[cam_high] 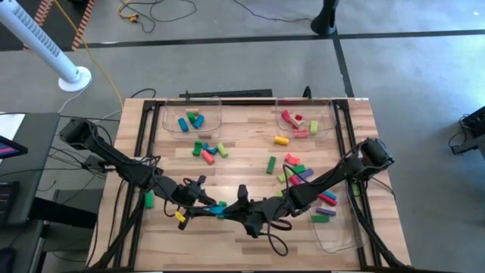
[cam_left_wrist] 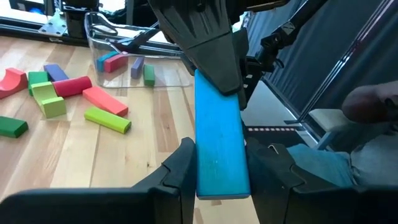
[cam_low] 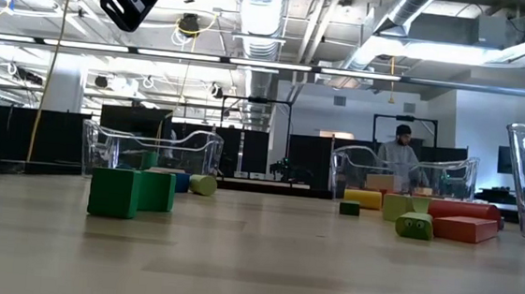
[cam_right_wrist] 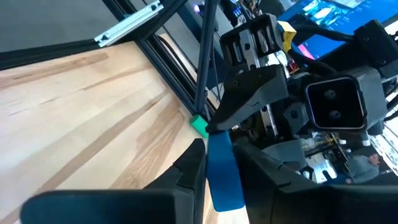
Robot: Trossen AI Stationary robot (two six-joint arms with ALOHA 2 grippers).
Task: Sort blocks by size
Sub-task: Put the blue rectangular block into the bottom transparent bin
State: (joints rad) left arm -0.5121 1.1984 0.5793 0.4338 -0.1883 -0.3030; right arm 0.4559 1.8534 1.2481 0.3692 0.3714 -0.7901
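Note:
A long blue block hangs above the table's near middle, between my two grippers. My left gripper comes from the table's left and is shut on one end. My right gripper comes from the table's right and is shut on the other end. In the high view the two grippers meet tip to tip over the blue block. Loose coloured blocks lie flat on the wood. My left gripper pinches the blue block's end between its two fingers, one on each long side. The fingers run level from the table's left, along the block. The block sticks out ahead of them, clear of the table. My right gripper pinches the block's opposite end between its two fingers. It comes about level from the table's right, fingers along the block. The block is held clear of the table.
Clear trays stand at the far left, the far right and the near right, each holding a few blocks. More blocks cluster at the right. A green block lies under the left arm.

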